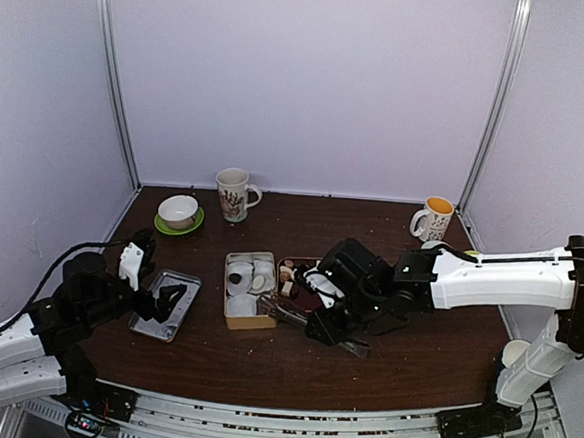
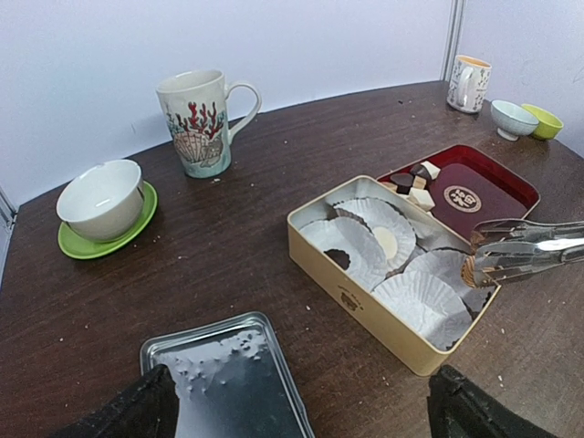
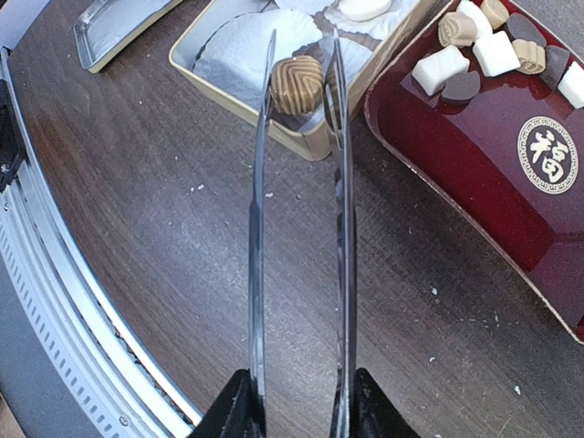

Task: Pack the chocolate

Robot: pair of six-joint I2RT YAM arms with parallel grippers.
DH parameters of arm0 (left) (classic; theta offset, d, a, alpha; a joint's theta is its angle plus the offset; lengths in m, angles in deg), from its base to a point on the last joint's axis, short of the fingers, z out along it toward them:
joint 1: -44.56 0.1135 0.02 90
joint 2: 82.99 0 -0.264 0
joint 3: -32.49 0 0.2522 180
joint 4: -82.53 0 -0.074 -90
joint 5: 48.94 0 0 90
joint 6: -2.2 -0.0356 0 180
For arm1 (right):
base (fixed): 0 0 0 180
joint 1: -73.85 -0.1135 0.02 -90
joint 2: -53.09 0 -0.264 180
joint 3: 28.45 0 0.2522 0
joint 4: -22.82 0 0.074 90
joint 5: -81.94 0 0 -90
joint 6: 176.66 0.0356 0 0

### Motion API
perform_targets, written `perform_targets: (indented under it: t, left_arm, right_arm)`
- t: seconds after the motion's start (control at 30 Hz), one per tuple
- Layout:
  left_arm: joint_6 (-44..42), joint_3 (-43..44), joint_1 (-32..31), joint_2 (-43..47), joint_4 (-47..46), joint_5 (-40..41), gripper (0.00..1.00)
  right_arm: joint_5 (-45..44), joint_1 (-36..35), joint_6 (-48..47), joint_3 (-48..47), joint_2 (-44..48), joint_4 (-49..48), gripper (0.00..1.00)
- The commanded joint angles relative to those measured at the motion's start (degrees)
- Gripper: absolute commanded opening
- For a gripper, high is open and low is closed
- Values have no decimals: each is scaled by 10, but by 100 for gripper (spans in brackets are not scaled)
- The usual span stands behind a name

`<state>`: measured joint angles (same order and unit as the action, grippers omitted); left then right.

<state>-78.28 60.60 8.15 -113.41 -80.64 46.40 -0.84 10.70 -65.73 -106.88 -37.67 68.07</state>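
My right gripper (image 3: 298, 401) is shut on the handle end of long metal tongs (image 3: 342, 228). The tongs' tips pinch a tan ridged chocolate (image 3: 297, 85) just above the near corner of the cream tin box (image 3: 274, 123), over its white paper cups (image 2: 411, 301). One cup holds a white chocolate (image 2: 386, 242) and another shows a dark piece (image 2: 338, 258). Several white, tan and dark chocolates (image 3: 474, 50) lie at the far end of the red tray (image 3: 456, 155). My left gripper (image 2: 301, 411) hangs open over the silver tin lid (image 2: 228, 383), left of the box, holding nothing.
A shell-patterned mug (image 1: 234, 193) and a white bowl on a green saucer (image 1: 178, 211) stand at the back left. Another mug (image 1: 433, 219) stands at the back right, with small bowls (image 2: 514, 119) beside it. A metal rail (image 3: 55, 274) runs along the table's near edge.
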Motion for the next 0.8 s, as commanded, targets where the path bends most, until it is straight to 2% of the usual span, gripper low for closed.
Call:
perform_targets:
  t: [0.0,0.33,0.53,0.77]
  left_arm:
    - [0,2,2,-3,-35,-4,98]
    - [0,3,3,-6,-35,-4,98]
    - [0,3,3,-8,-37,-4,98]
    - [-1,6,3,-16,-38,-7,98]
  right_arm:
    - [-23,-3,-3,-18,-1,-2,35]
    - [-35,-2,-3,-20,6,2,40]
    - [-74,1,7,-10,38,-8,40]
    - [-91,31,26,17,66,-15,40]
